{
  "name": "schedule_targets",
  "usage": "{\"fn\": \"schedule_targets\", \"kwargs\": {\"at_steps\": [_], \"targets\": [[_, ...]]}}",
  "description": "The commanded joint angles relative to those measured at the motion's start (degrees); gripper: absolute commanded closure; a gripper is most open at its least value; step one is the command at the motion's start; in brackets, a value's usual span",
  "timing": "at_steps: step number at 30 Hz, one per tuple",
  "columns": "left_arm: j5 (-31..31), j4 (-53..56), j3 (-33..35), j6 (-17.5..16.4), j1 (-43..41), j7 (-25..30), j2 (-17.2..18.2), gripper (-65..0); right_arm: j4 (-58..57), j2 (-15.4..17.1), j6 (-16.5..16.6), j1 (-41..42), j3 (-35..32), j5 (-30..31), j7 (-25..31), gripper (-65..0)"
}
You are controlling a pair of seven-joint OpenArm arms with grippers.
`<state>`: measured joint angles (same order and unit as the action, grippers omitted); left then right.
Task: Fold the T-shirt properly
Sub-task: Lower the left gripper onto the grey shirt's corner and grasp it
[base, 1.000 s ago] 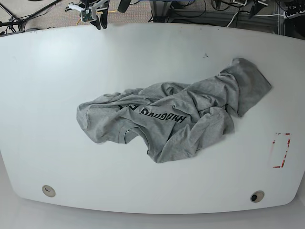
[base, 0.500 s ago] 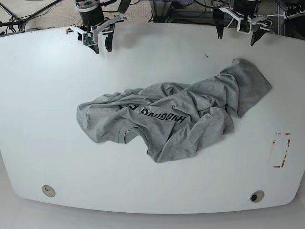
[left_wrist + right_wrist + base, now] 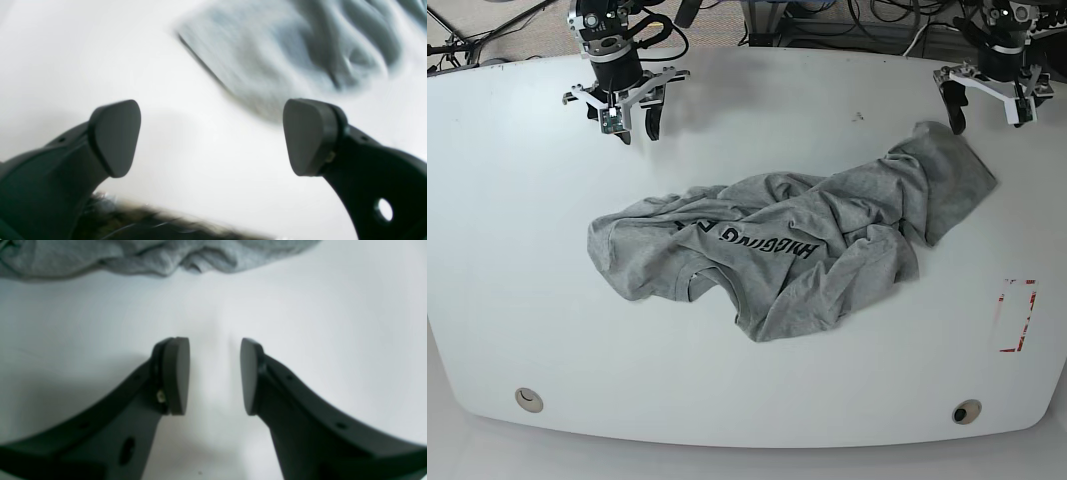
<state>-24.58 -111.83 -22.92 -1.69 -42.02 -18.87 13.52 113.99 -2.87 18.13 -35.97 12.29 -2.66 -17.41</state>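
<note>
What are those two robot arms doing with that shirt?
They are getting ready to fold it. The grey T-shirt lies crumpled on the white table, and nothing holds it yet. The left gripper hangs wide open by the shirt's far corner. The right gripper is partly open over bare table.

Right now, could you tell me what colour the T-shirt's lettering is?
Black, on the heather-grey T-shirt; clearest in the base view.

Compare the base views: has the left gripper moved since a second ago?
Yes. The left gripper, at the top edge of the view earlier, has come in over the table's far edge toward the unmoved T-shirt.
</note>
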Motion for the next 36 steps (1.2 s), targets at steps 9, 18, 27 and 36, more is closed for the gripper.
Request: {"fn": "schedule_targets", "kwargs": {"at_steps": [9,18,27,36], "targets": [[-9.3,0.9,-11.6,-6.5,12.3,-19.1,-0.5,-65.0,1.1,0.5,0.3,1.4,-3.0,0.2,1.0,-24.1],[-9.3,7.2,-13.3,-6.7,21.1,-27.8,-2.5,-65.0,1.0,0.5,0.3,1.3,-3.3,0.2,1.0,-24.1],[-9.3,14.0,-13.2,-6.7,23.2,-27.3,-2.5,-65.0,1.0,1.9,0.3,0.4,-3.3,0.4,1.0,-23.9],[-9.2,17.5,-13.1,-6.7,25.1,-27.4,-2.4,-65.0,1.0,1.9,0.3,0.1,-3.3,0.6,1.0,-23.9]]}}
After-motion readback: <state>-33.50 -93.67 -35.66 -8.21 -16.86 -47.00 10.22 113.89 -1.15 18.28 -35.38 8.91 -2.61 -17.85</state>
